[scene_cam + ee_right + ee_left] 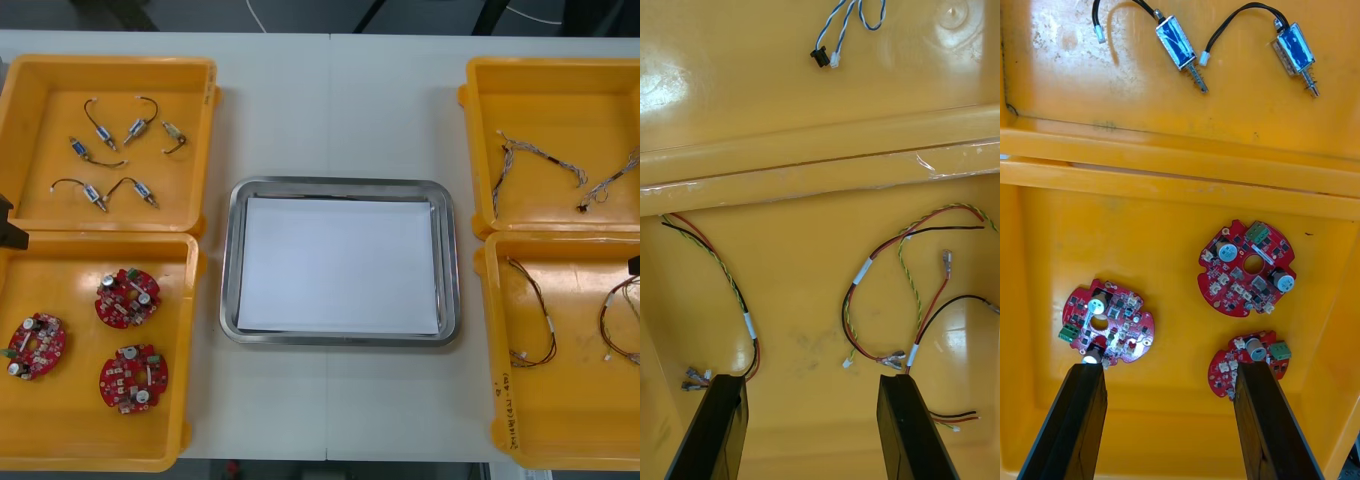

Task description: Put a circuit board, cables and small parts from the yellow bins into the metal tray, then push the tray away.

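The round red circuit boards (127, 297) lie in the yellow bin (60, 420) at 8 o'clock from the metal tray (229, 300). A board looks light, stiff and fragile; its bare rim seems the safest hold. The left gripper (1171, 375) hangs above them, released; the right gripper (809, 384), also released, hangs over red and yellow cables (863, 271).

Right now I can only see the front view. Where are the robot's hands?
Observer: The left hand hangs open over the yellow bin of circuit boards.
Operator: Is it holding a board?
Observer: No. Nothing is between its fingers; two boards lie right by the fingertips.
Operator: And the other one?
Observer: The right hand is open too, over red and yellow cables, gripping nothing.
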You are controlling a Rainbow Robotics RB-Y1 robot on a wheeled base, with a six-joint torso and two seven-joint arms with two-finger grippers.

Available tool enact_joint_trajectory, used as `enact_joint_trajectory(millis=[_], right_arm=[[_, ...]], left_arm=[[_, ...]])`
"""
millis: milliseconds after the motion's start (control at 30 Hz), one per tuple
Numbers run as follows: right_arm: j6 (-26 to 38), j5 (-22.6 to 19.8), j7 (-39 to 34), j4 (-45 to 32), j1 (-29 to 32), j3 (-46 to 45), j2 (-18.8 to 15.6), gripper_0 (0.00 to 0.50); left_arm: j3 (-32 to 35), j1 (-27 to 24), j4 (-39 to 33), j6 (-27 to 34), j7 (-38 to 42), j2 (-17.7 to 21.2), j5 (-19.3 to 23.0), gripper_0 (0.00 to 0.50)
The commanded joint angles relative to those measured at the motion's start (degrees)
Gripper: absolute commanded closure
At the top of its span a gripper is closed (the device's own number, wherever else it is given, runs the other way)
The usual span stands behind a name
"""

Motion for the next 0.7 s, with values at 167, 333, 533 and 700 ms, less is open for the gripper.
enact_joint_trajectory(millis=[167, 333, 533, 700], right_arm=[[0.18, -0.26, 0.36, -1.84, 0.80, -1.51, 0.20, 0.000], [0.18, -0.79, 0.45, -2.46, -0.87, -2.56, -1.21, 0.000], [0.18, -1.58, 0.36, -3.42, -0.70, -2.91, -1.38, 0.000], [0.18, -2.02, 0.98, -3.42, 0.27, -4.05, -1.38, 0.000]], left_arm=[[1.68, 0.65, -1.43, 0.37, -5.22, 2.61, 0.10, 0.000], [-0.34, 2.06, -0.37, 0.37, -3.64, 2.26, 0.19, 0.000], [-1.40, 1.88, -0.28, 0.37, -3.90, 3.66, 0.36, 0.000], [-1.31, 2.41, -0.28, 0.37, -4.87, 3.75, 0.80, 0.000]])
